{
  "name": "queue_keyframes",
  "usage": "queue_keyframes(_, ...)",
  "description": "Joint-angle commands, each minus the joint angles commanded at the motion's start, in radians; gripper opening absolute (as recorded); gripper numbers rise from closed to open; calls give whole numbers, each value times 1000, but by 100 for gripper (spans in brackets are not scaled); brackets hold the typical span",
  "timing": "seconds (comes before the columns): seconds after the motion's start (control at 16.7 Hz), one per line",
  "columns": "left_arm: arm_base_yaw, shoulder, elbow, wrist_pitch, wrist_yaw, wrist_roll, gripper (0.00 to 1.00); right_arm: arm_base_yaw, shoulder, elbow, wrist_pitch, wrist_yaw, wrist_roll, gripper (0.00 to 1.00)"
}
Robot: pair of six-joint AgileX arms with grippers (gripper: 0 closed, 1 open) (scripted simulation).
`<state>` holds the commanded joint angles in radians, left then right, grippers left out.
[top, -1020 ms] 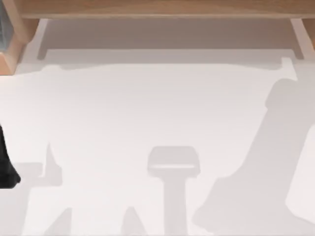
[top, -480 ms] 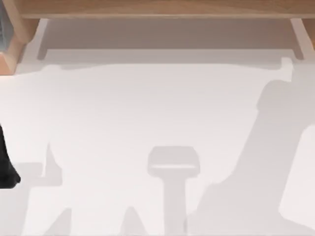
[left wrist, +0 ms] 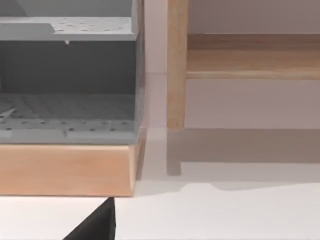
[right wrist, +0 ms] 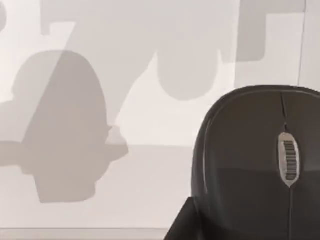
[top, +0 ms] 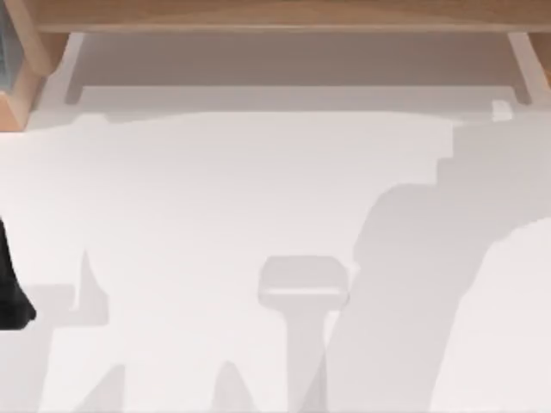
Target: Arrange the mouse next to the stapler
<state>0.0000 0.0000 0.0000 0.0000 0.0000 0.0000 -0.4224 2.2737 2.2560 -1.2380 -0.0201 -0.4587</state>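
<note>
The black mouse (right wrist: 255, 165), with a grey scroll wheel (right wrist: 287, 160), lies close under the right wrist camera, its lower part cut off by the picture's edge. A dark wedge (right wrist: 181, 222) touches its side there; I cannot tell whether this belongs to my right gripper or whether the mouse is held. The right arm's broad shadow (top: 405, 292) falls across the white table (top: 215, 189). At the table's left edge, a black shape (top: 12, 284) is cut off, and I cannot tell whether it is the stapler or my left arm. A black wedge (left wrist: 95, 225) shows in the left wrist view.
A wooden shelf (top: 275, 15) on wooden legs runs along the back of the table. A wooden base (left wrist: 65, 170) carrying a grey perforated organiser (left wrist: 70, 80) stands at the back left corner, beside a wooden post (left wrist: 176, 65).
The big shadow on the table's right side has slid left toward the middle and grown. The black shape at the left edge has not moved.
</note>
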Motion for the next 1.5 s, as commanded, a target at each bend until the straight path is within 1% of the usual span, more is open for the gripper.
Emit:
queue_keyframes(0.42, 0, 0, 0, 0, 0, 0, 100, -140, -253, -244, 73, 11, -96, 0)
queue_keyframes(0.84, 0, 0, 0, 0, 0, 0, 100, -269, -350, -550, 152, 10, -176, 0)
queue_keyframes(1.2, 0, 0, 0, 0, 0, 0, 100, -279, -298, -746, 249, -20, -217, 0)
queue_keyframes(1.5, 0, 0, 0, 0, 0, 0, 100, -257, -256, -798, 305, -41, -226, 0)
